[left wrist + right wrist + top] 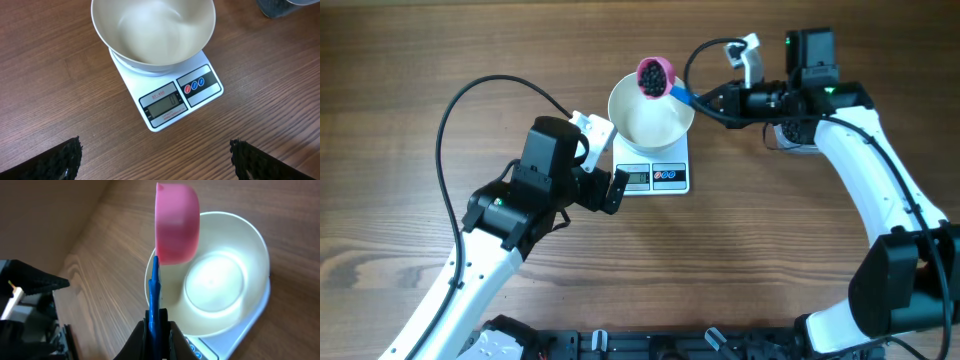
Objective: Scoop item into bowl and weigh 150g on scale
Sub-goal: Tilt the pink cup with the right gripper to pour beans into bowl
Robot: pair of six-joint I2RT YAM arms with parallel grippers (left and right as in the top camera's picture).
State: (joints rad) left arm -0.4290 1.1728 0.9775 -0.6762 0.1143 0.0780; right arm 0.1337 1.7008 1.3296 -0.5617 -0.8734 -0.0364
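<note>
1. The wooden table [400, 60] is lying beneath the tool on all sides.
2. The right gripper [156, 330] is pinching the blue handle of a pink scoop [176, 225], jaws pressed tight against it. The left gripper [607, 160] is hanging spread wide and holding nothing, on the opposite side of the bowl from the scoop.
3. The scale [665, 177] is sitting under the bowl, its display beyond the bowl from the scoop.
4. The white bowl [645, 125] is standing on the scale, directly below the scoop's cup and looking bare inside.
5. The scoop is hovering over the bowl's rim on the side away from the display. Its long axis is running from the right gripper straight out over the bowl, so tipping is looking like the right arm's job.
6. The black pellets [651, 77] are filling the scoop's cup.
7. The right wrist view is showing only the cup's outside, hiding the pellets. The display is reading 0. A dark shape [280, 7] is being cut off at the left wrist view's edge.
</note>
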